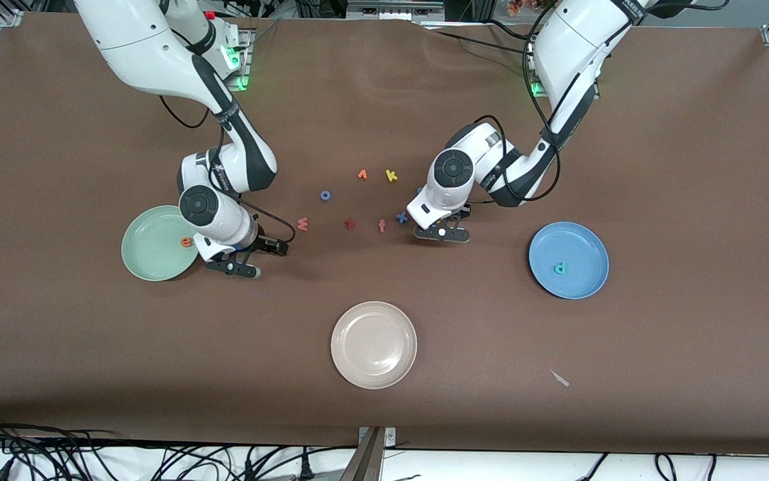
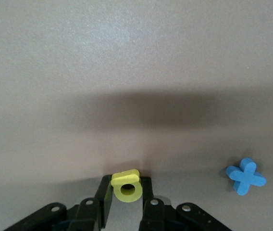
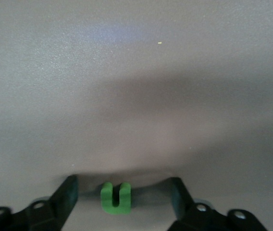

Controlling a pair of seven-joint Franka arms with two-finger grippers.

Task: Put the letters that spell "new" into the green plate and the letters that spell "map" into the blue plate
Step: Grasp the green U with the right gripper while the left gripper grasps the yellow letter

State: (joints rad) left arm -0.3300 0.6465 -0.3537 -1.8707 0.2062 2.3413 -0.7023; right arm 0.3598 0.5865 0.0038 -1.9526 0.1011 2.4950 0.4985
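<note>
Brown table (image 1: 598, 152), left pincer (image 2: 127, 204) clamped on yellow "a" (image 2: 127, 188), right pincer (image 3: 122, 197) apart around green "n" (image 3: 115, 197)

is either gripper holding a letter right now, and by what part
Left gripper pinches the yellow "a" by its sides. Right gripper straddles the green "n", not gripping.

The tabletop (image 1: 598, 152) wears a matt brown covering, faintly grainy, with a ripple along one edge. The yellow "a" (image 2: 127, 187) and green "n" (image 3: 115, 198) look like soft, matt foam. The beige plate (image 1: 351, 361) is smooth and slightly glossy; the arms' white shells shine like plastic.
</note>
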